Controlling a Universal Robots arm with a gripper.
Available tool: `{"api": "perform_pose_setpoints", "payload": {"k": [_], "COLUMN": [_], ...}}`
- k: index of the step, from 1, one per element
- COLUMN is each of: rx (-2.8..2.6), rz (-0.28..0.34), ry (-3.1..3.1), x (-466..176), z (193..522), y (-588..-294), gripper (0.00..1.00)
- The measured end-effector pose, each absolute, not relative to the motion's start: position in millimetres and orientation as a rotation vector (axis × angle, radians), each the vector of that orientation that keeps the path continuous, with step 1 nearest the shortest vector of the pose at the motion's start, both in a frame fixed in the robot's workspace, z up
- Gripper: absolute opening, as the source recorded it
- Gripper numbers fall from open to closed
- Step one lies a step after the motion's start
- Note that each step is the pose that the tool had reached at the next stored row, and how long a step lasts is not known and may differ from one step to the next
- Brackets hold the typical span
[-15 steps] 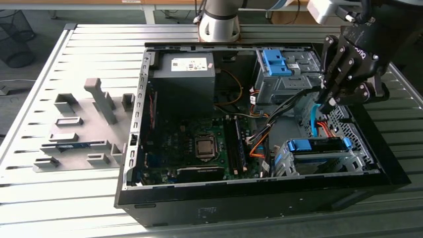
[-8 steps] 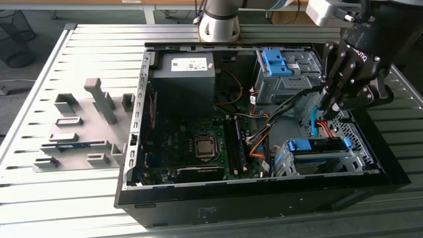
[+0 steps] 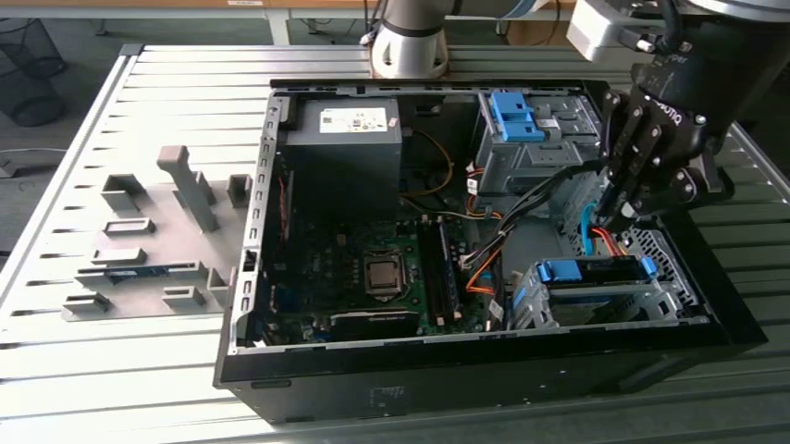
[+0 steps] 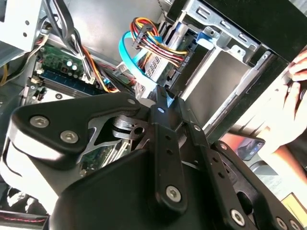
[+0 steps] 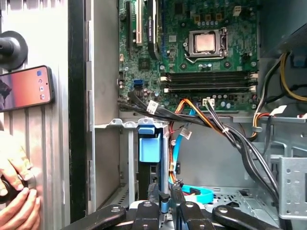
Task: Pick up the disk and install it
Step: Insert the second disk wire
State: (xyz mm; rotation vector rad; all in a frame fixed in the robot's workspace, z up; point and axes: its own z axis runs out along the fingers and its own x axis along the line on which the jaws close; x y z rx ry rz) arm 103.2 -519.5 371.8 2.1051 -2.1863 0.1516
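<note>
Inside metal drive cage (image 3: 672,310): blue-framed disk (image 3: 595,271); black end effector (image 3: 627,208) above.

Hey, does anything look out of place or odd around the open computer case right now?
Yes. A person's hands rest on the slatted metal table right beside the open black computer case, next to a smartphone lying there, close to the black gripper working at the drive bays. Inside the case, nothing looks damaged.

You're in a robotics lab or workshop: an opened computer case (image 3: 494,361) sits on a slatted metal desk (image 3: 148,370) beside grey fixture blocks (image 3: 148,240), the arm's base (image 3: 413,42) mounted behind.
</note>
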Motion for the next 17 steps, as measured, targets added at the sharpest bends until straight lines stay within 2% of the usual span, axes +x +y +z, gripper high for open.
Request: {"api": "perform_pose_setpoints", "payload": {"k": [4,5,6,13,17], "rx": [2.105,2.105,2.105,2.12,2.142], "rz": [0.156,0.156,0.156,0.128,0.08], "ry": [-2.187,-2.187,-2.187,-2.202,-2.226], "x": [103.3,103.5,103.8,104.3,104.3], "z": [367.3,366.9,366.7,362.9,361.1], "y": [-519.5,-519.5,-519.5,-524.5,-527.5], "gripper": [0.24,0.17,0.16,0.16,0.16]}}
